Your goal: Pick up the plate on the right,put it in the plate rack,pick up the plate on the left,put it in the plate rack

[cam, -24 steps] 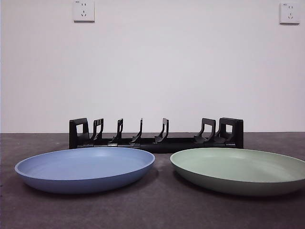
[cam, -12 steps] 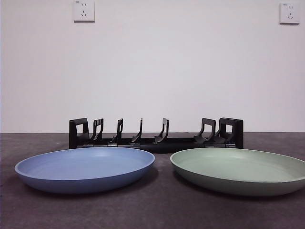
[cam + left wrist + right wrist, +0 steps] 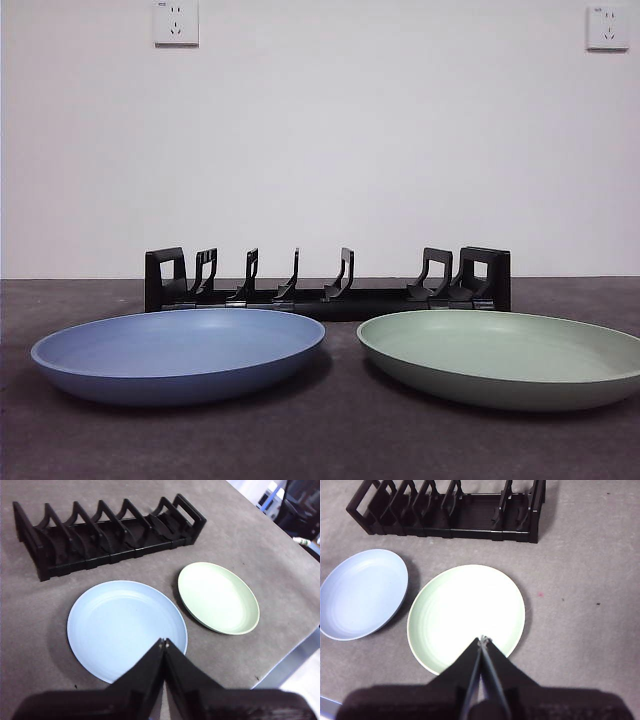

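A green plate point(image 3: 505, 355) lies on the right of the dark table, a blue plate point(image 3: 180, 352) on the left. Behind them stands the black plate rack point(image 3: 328, 283), with nothing in its slots. My left gripper point(image 3: 164, 642) hangs shut, high above the near side of the blue plate point(image 3: 125, 625), with the green plate point(image 3: 217, 596) beside it and the rack point(image 3: 105, 530) beyond. My right gripper point(image 3: 482, 640) hangs shut, high above the near part of the green plate point(image 3: 465, 612), holding nothing; the blue plate point(image 3: 362, 592) and the rack point(image 3: 450, 510) show too. Neither arm shows in the front view.
A white wall with two sockets point(image 3: 176, 22) rises behind the table. The table's edge point(image 3: 287, 655) runs close to the green plate in the left wrist view. A small pink speck point(image 3: 540, 594) marks the mat beside the green plate.
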Controlling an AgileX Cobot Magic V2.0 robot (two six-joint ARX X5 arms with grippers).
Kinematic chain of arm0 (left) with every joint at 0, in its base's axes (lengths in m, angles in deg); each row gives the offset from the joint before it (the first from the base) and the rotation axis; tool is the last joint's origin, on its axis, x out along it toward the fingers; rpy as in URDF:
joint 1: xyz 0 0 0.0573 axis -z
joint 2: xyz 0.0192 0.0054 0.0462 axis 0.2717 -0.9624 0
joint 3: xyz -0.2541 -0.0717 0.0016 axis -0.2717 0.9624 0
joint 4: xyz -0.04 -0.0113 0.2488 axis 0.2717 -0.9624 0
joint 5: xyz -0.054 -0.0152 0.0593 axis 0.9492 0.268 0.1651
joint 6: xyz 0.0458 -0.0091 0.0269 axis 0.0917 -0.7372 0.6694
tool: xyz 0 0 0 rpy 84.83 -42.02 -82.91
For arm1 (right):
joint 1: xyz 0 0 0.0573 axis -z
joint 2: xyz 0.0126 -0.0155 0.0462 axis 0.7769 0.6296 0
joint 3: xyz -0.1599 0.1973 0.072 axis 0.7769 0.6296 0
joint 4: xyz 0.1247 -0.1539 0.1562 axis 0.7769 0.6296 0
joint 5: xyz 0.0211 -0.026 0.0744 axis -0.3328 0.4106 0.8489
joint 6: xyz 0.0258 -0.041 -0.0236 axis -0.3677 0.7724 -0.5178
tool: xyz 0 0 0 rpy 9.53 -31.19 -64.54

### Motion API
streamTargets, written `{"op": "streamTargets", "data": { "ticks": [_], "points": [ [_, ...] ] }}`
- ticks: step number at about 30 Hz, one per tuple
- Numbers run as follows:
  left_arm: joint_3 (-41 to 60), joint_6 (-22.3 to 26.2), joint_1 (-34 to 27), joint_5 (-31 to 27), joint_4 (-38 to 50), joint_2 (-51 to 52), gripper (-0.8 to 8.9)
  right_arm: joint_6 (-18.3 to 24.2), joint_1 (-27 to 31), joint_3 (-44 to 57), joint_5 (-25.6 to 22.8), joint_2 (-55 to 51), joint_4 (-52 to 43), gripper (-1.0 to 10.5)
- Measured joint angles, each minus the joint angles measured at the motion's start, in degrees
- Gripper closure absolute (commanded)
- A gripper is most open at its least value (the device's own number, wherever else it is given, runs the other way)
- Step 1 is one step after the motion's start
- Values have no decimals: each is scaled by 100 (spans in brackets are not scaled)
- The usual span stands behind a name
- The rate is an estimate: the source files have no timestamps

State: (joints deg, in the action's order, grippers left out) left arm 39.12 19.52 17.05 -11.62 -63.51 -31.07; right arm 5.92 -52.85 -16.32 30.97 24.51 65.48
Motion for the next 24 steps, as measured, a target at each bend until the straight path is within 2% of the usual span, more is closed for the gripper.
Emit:
{"op": "streamTargets", "data": {
  "ticks": [3, 4, 5, 6, 7, 8, 9, 14, 17, 24],
  "points": [
    [-31, 63, 98, 2, -7, -55, 790, 59, 0, -68, 0, 83, 42, 945],
    [-31, 63, 107, 4, -7, -90, 680, 61, 0, -68, 11, 87, 44, 929],
    [-31, 63, 116, 7, -9, -127, 499, 66, 0, -68, 39, 87, 44, 841],
    [-31, 66, 122, 15, -9, -168, 295, 72, 0, -68, 63, 87, 44, 695],
    [-31, 66, 129, 63, -7, -205, 192, 79, 0, -68, 70, 87, 42, 527],
    [-31, 66, 146, 146, -7, -234, 185, 79, 0, -68, 74, 85, 39, 368],
    [-31, 68, 175, 271, -9, -251, 185, 76, 0, -68, 74, 85, 20, 292],
    [-35, 262, 393, 496, 120, -339, 186, 13, 0, -68, 77, 173, 22, 286],
    [-122, 627, 686, 505, 129, -391, 186, -68, 0, -68, 81, 442, 31, 289],
    [-765, 1539, 1578, 400, 129, -894, 186, -221, 0, -70, 79, 2022, -332, 293]
  ]
}}
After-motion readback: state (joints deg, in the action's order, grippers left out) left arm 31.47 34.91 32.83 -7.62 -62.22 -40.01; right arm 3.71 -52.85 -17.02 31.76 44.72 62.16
